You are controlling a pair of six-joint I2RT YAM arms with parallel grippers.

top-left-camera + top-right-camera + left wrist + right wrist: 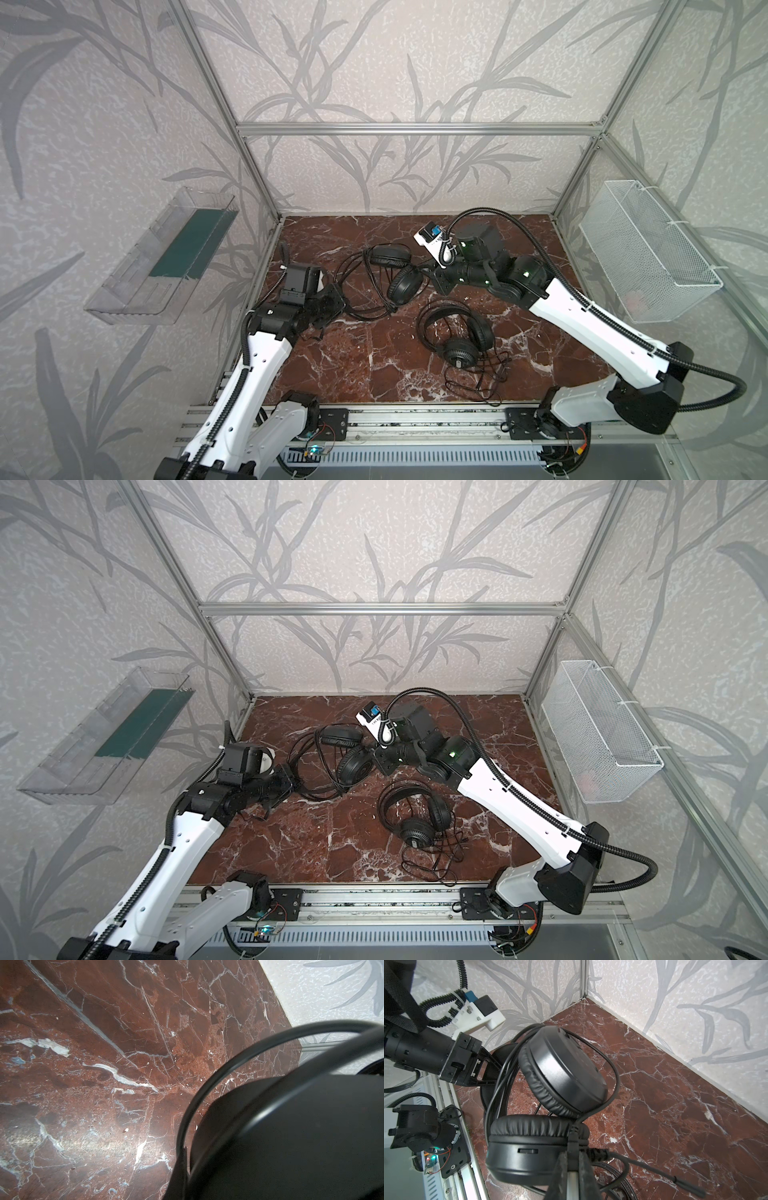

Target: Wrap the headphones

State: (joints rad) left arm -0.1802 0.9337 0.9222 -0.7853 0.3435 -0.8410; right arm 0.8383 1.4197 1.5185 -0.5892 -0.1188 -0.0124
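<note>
At the back of the counter [374, 365], between both arms, lies the far headset [405, 286], its cable [600, 1154] in loose loops. We see the right fingers [560, 1172] pinching that cable where it enters an earcup [529, 1147]. The left fingers [488, 1062] are clenched at the loops; on what, we cannot tell. The near headset [459, 351] lies untouched. Print on the white camera mount [372, 720] is too small to read.

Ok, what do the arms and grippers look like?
The left arm and right arm have white shells, black joints and a corrugated black hose along each. The left gripper and right gripper are black. Each wrist carries a white camera mount with a blue part; green lights on the right arm's joints.
</note>
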